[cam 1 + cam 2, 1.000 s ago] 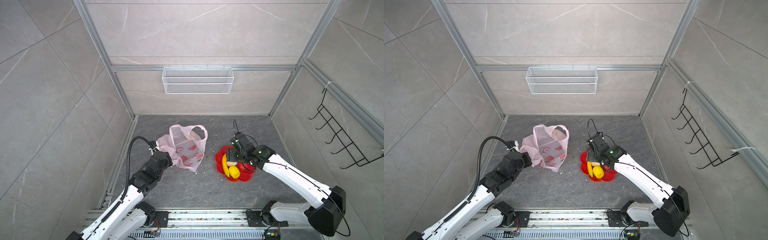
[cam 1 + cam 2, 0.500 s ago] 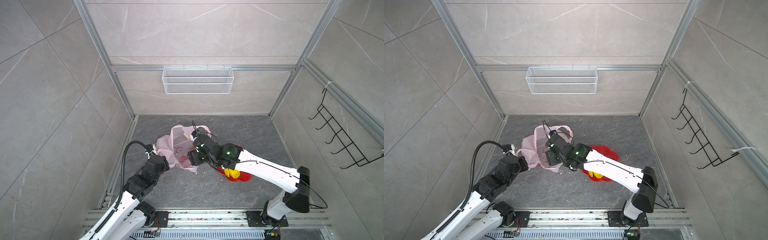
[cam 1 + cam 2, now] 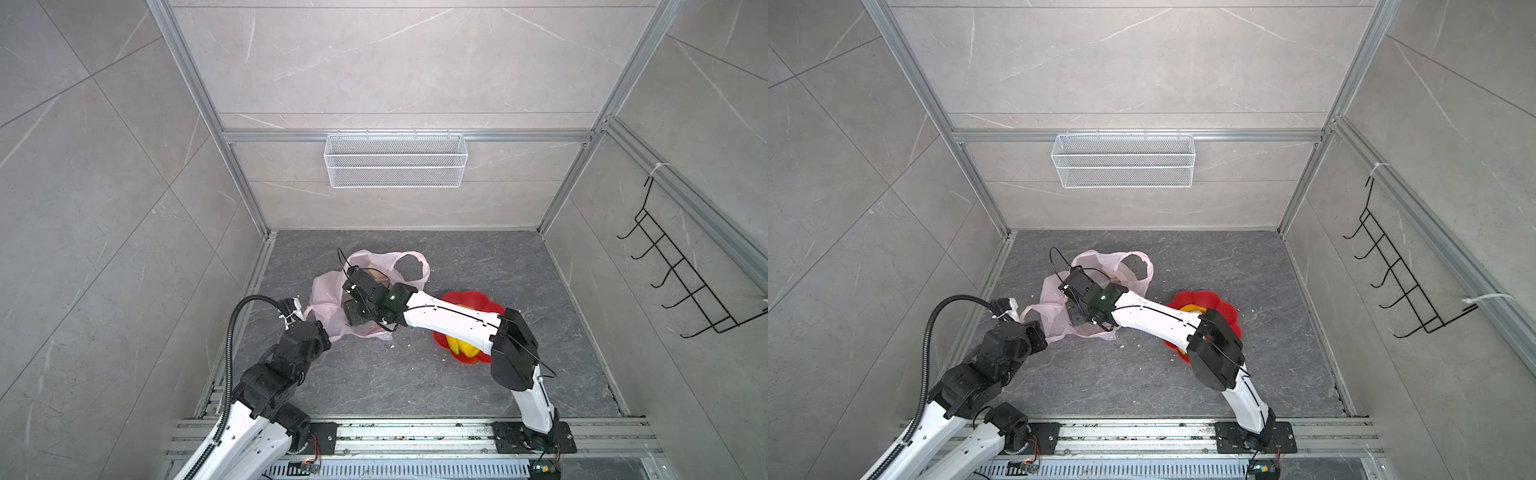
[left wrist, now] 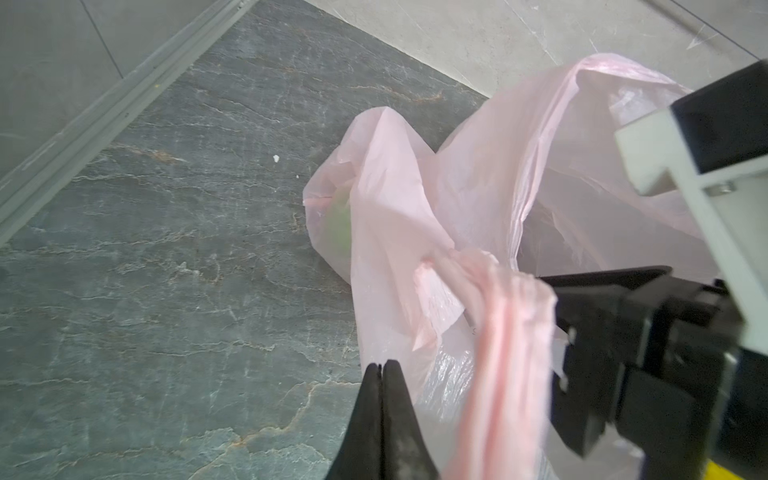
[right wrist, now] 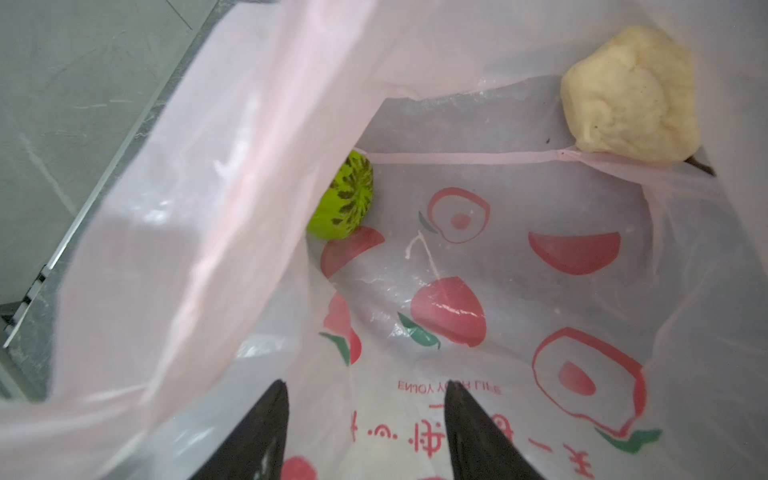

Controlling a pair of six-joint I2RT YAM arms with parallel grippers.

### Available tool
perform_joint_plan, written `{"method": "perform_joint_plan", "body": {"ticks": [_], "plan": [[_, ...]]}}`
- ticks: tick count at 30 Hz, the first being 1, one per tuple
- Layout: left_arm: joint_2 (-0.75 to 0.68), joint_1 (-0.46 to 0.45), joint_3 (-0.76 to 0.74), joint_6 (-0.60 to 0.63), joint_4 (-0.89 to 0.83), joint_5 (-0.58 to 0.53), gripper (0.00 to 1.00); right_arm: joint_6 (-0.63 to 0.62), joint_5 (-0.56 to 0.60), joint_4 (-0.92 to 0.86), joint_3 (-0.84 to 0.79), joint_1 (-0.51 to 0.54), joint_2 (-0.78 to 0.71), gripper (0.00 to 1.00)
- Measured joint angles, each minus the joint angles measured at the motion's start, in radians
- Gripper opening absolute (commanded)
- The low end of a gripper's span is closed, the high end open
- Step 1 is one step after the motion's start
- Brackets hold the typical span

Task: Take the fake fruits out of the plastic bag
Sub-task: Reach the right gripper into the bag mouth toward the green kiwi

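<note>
The plastic bag lies crumpled, mouth open, on the dark floor in both top views. My left gripper is shut, and the bag's twisted handle runs taut alongside its fingers to the gripper. My right gripper is open inside the bag's mouth with nothing between its fingers. Ahead of it in the bag lie two fake fruits, a bumpy green ball and a beige lumpy piece. The green ball shows faintly through the plastic. Yellow fruits rest in the red dish, partly hidden by the right arm.
A white wire basket hangs on the back wall and a black hook rack on the right wall. An aluminium rail borders the floor on the left. Small white crumbs lie near the bag.
My right arm swung from the red dish across to the bag and entered its mouth, its jaws narrowing a little. My left gripper drew the handle back toward the front left, stretching the bag.
</note>
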Motion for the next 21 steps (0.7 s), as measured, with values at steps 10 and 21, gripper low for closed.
{"method": "perform_joint_plan", "body": {"ticks": [10,21], "plan": [[-0.132,0.000,0.000,-0.075,-0.161,-0.039,0.00,-0.020,-0.093,0.050,0.113,-0.052,0.134,0.70],[-0.158,0.000,0.001,-0.137,-0.306,-0.048,0.00,-0.058,-0.188,0.079,0.216,-0.059,0.272,0.77]]}}
